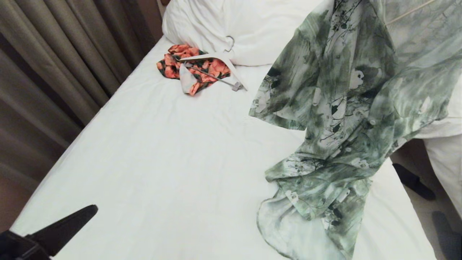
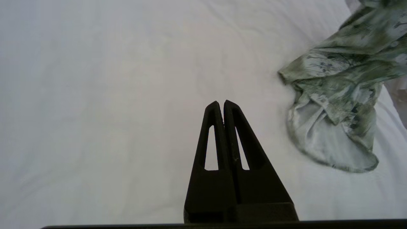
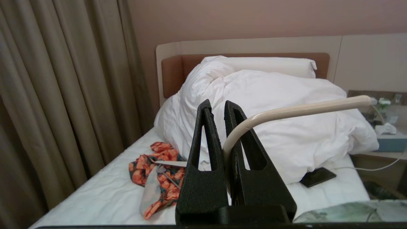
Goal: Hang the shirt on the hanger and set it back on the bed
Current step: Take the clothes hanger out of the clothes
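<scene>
The green and white shirt [image 1: 346, 108] hangs in the air at the right on the cream hanger [image 1: 408, 12], and its hem lies crumpled on the bed's white sheet [image 1: 162, 151]. In the right wrist view my right gripper [image 3: 217, 105] is shut on the hanger's curved hook [image 3: 302, 109], and a strip of the shirt [image 3: 349, 212] shows below it. That gripper is out of the head view. My left gripper [image 1: 92, 208] hovers well above the bed at the near left, shut and empty [image 2: 221, 103], well apart from the shirt's hem [image 2: 337, 95].
An orange-and-black garment with a thick white clip hanger [image 1: 202, 66] lies near the pillows [image 1: 245, 25]. Curtains [image 1: 54, 54] run along the left side. A second bed [image 1: 445, 159] and dark slippers [image 1: 415, 182] are at the right. A black phone [image 3: 318, 176] lies by the pillows.
</scene>
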{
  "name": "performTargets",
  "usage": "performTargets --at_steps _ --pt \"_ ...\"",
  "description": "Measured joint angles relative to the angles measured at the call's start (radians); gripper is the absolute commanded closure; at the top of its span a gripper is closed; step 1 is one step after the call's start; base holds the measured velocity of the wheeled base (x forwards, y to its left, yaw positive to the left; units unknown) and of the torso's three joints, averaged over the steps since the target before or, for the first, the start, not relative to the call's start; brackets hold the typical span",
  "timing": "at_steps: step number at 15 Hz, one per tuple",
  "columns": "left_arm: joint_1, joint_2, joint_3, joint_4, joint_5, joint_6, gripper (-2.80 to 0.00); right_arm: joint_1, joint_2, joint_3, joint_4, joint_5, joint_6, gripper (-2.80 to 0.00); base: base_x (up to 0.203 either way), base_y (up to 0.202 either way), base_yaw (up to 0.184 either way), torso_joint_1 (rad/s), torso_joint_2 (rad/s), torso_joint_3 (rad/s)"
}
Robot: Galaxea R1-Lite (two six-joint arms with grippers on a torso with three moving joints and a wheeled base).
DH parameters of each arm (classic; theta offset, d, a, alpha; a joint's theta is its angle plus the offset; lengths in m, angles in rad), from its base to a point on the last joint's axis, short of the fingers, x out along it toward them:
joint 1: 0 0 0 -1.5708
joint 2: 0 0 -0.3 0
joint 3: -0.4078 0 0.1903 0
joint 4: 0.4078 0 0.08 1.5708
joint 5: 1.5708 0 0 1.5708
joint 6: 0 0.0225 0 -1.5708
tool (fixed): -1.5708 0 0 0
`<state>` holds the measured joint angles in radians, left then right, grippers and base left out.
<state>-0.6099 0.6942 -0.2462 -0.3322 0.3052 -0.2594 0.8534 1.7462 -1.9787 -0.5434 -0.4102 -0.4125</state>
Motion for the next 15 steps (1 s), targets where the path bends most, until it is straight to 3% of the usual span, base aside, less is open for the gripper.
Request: performTargets --at_steps 4,8,15 --pt "0.152 -0.206 -0.001 0.212 -0.064 -0.002 0.0 -0.004 -0.011 -0.007 0.014 0.01 -0.039 0.0 0.0 0.0 0.0 0.0 0.0 0.0" --pt "0.26 -0.286 -0.013 0.235 -0.072 -0.004 0.0 -0.023 -0.022 -0.009 0.012 0.053 -0.063 0.0 0.0 0.0 0.0 0.0 0.0 0.0" --pt "0.364 -0.376 -0.014 0.316 -0.101 -0.011 0.0 -0.088 -0.047 -0.009 0.007 0.165 -0.123 0.0 0.0 0.0 0.0 0.0 0.0 0.0"
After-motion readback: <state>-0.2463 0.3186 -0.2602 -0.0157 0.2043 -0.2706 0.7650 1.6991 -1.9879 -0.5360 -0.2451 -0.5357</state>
